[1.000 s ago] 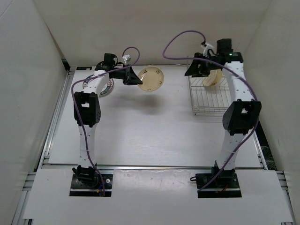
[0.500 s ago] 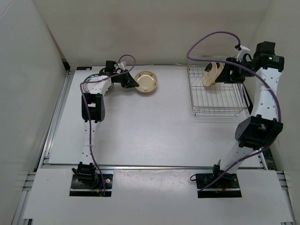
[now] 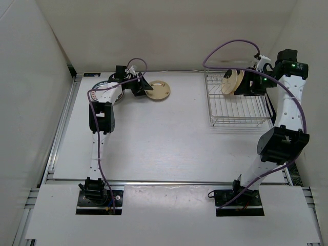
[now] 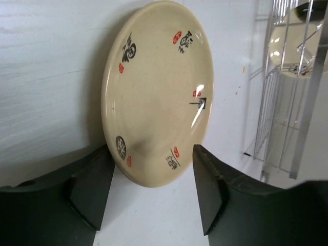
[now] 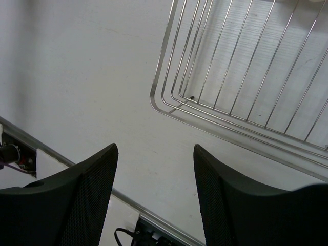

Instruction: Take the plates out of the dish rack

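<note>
A cream plate (image 3: 158,90) with dark and red marks lies on the table at the back left; in the left wrist view this plate (image 4: 159,92) has its near edge between my spread fingers. My left gripper (image 3: 145,89) (image 4: 154,189) is open and grips nothing. The dish rack (image 3: 238,105) stands at the back right with another cream plate (image 3: 231,82) upright in it. My right gripper (image 3: 243,84) hovers just right of that plate, open. In the right wrist view, my right gripper (image 5: 154,195) holds nothing, with a corner of the rack (image 5: 230,77) below.
A third plate (image 3: 117,97) with a dark rim lies mostly hidden under my left arm. White walls close in the table at the back and on both sides. The rack (image 4: 287,102) with its plate also shows at the right of the left wrist view.
My left gripper lowered the cream plate onto the table and opened, letting it go. My right arm swung out to the right side of the rack and now sits beside the upright plate.
</note>
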